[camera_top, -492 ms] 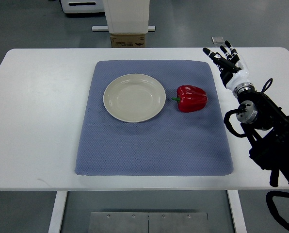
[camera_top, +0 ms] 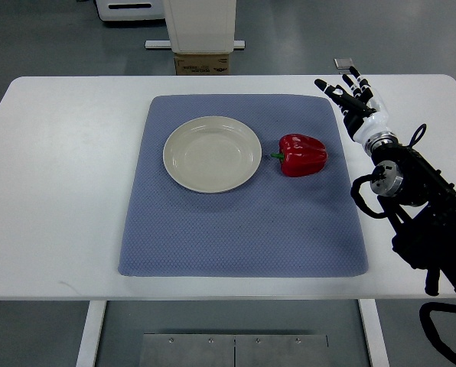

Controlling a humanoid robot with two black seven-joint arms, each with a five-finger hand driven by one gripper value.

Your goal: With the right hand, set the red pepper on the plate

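A red pepper (camera_top: pixel 303 154) lies on its side on the blue mat (camera_top: pixel 242 222), its green stem toward the cream plate (camera_top: pixel 212 154) just to its left. The plate holds nothing. My right hand (camera_top: pixel 349 95) is over the white table, past the mat's right edge and up-right of the pepper, with fingers spread and nothing in them. Its black arm (camera_top: pixel 427 222) runs down the right side of the picture. The left arm just shows at the picture's left edge.
The white table (camera_top: pixel 67 176) carries the mat. A small grey object (camera_top: pixel 344 63) lies at the table's far edge beside my right hand. Behind the table stand a cardboard box (camera_top: pixel 202 63) and a white unit (camera_top: pixel 200 23) on the floor.
My right hand has barely moved. The pepper and plate have not moved.
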